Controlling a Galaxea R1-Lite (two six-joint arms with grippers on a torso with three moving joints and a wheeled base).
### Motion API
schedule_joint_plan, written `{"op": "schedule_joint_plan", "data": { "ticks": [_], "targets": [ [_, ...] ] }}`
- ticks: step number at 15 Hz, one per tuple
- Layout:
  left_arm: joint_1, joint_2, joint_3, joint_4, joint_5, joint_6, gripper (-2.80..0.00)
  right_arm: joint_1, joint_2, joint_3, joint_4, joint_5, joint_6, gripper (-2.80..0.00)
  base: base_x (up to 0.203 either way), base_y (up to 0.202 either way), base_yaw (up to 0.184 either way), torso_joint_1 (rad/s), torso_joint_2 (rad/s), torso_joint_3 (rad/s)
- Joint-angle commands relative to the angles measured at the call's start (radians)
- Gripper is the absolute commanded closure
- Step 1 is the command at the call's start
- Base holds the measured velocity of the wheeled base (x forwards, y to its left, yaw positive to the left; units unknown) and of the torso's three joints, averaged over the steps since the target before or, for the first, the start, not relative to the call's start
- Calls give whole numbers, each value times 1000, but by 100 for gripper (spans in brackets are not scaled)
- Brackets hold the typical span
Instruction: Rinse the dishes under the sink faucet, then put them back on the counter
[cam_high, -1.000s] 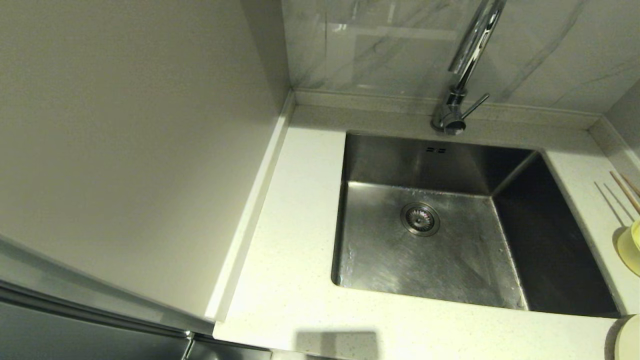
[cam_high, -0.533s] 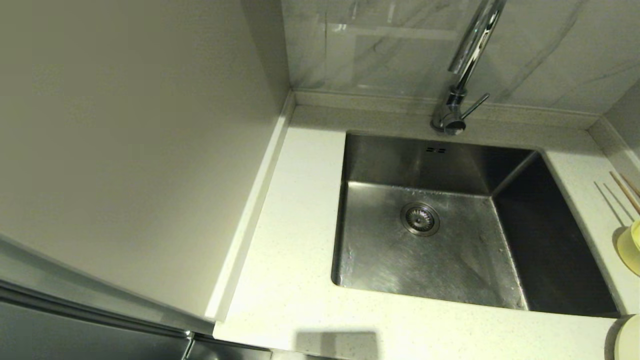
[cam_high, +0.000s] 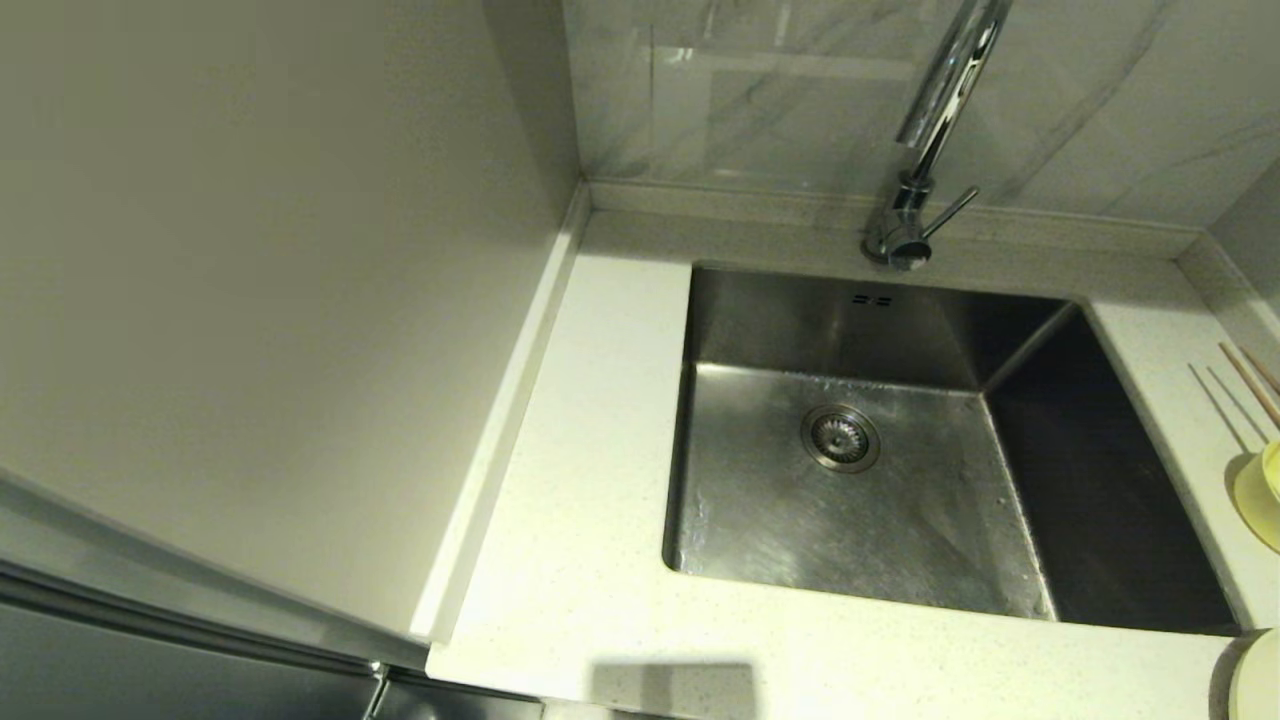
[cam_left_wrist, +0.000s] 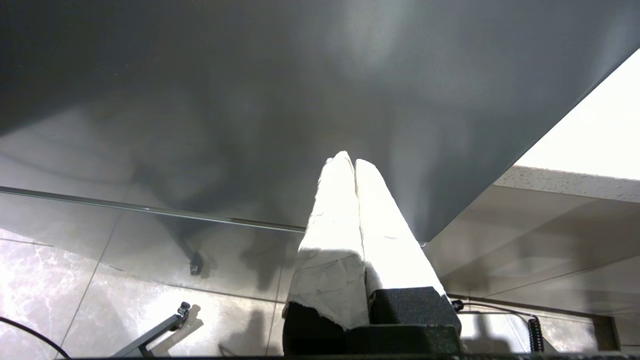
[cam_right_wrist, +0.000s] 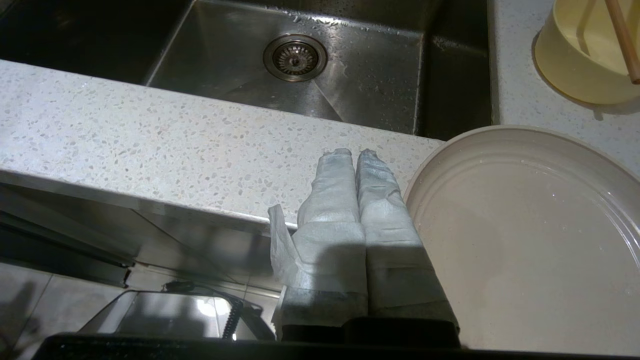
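Cream-white plate, bowl and chopsticks sit on the counter at the sink's three o'clock, seemingly within reach of the right gripper, pressed together and empty like the parked left gripper.

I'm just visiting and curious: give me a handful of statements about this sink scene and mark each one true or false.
1. The sink holds no dishes. True.
2. The bowl sits inside the sink. False: it stands on the counter, on the sink's right.
3. A chopstick rests in the bowl. True.
4. The right gripper is clamped on the plate. False: it is shut on nothing, beside the plate's rim.
5. Water streams from the faucet. False: no stream shows.
6. The left gripper is shut, below counter level. True.
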Motion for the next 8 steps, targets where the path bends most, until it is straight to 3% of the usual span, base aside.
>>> {"op": "schedule_joint_plan", "data": {
  "ticks": [1, 8],
  "targets": [
    [0, -2, 0, 0, 0, -1, 0, 0, 2, 0, 1, 0, -1, 0, 0, 0, 0, 0, 0, 0],
    [0, -2, 0, 0, 0, -1, 0, 0, 4, 0, 1, 0, -1, 0, 0, 0, 0, 0, 0, 0]
  ]
}}
